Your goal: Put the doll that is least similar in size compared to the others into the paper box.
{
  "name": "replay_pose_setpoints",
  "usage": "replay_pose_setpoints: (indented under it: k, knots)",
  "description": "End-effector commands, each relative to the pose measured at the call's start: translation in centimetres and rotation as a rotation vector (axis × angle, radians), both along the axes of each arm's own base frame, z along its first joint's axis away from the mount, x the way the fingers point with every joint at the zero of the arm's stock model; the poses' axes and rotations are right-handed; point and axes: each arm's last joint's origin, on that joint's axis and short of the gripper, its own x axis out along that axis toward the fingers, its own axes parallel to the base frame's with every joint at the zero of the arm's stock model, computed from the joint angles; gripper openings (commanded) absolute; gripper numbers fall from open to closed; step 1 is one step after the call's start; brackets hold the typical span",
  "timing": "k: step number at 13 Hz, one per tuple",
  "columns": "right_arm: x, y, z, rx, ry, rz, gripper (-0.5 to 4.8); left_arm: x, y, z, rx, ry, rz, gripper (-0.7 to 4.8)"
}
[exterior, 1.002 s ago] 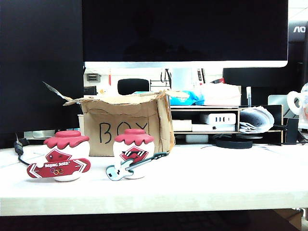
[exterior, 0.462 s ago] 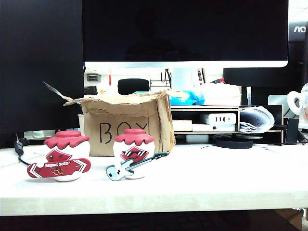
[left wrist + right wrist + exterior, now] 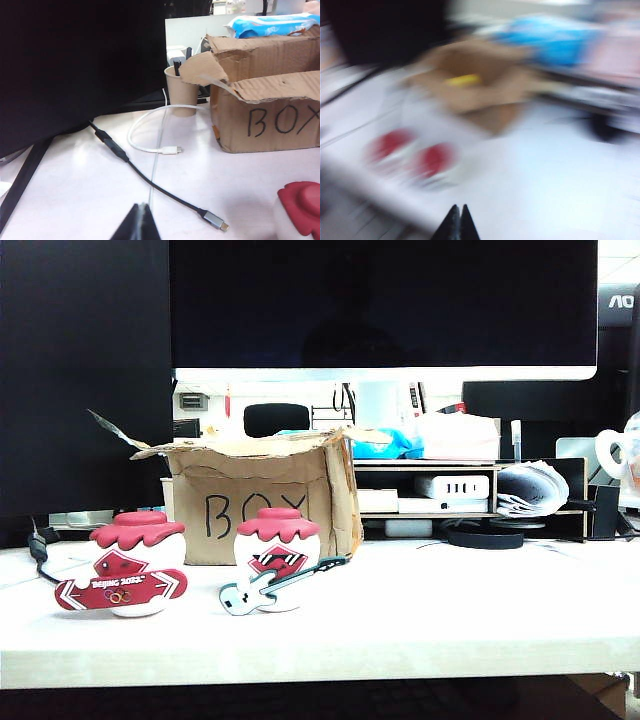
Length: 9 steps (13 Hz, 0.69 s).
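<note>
**Small doll nowhere on the table, both grippers empty. Already in the box?**

So in the exterior view there are only two figures out front. The snowboard doll (image 3: 125, 565) is at lower left and the guitar doll (image 3: 278, 560) is just right of it, near the middle, both upright on the table (image 3: 450, 610). The paper box (image 3: 262, 502) sits right behind them, left of centre, ragged flaps splayed open at the top and "BOX" facing the camera. The small doll, the odd one out in size, isn't visible anywhere on the tabletop.

The right wrist view is badly smeared. You can make out the box's open top (image 3: 480, 85) with a yellow blob (image 3: 462, 80) inside it, plus two red caps (image 3: 392, 142) in front. That yellow could be the small doll's yellow bit, so my guess is it's lying in the box, but it's too blurry to call.

The right gripper (image 3: 456, 222) has its fingertips pinched together with nothing between them. Same for the left gripper (image 3: 137, 222), a closed dark point holding nothing. It looks past a black cable (image 3: 150, 185), a white cable (image 3: 150, 145) and a paper cup (image 3: 182, 92) toward the box. Neither arm shows in the exterior view, so they're well clear of the dolls.

My read is the drop's done and the arms are tucked out of the way so nothing gets knocked.
</note>
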Motion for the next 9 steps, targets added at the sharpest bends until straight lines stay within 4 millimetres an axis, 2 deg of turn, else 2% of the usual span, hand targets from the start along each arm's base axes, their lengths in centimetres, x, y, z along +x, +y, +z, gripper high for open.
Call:
replay_pose_setpoints:
  k: [1, 3, 5, 6, 8, 9]
  knots:
    - [1.0, -3.5, 0.4, 0.08, -0.055, -0.371, -0.01, 0.0, 0.0, 0.1, -0.001, -0.011, -0.002, -0.05]
    - [1.8, -5.5, -1.2, 0.076, -0.1, -0.731, 0.0, 0.0, 0.0, 0.1, -0.001, -0.011, -0.002, -0.05]
    - [2.5, -6.7, -3.5, 0.078, -0.119, -0.955, 0.0, 0.0, 0.0, 0.1, -0.001, -0.011, -0.002, -0.05]
    - [2.9, -6.9, -4.7, 0.106, -0.119, -0.943, -0.01, 0.0, 0.0, 0.1, -0.001, -0.011, -0.004, -0.05]
    - [4.3, -7.0, -9.6, 0.235, -0.175, -0.705, -0.01, 0.0, 0.0, 0.1, -0.001, -0.011, -0.003, -0.05]
    - [4.6, -7.0, -11.1, 0.258, -0.203, -0.652, -0.01, 0.0, 0.0, 0.1, -0.001, -0.011, -0.003, -0.05]
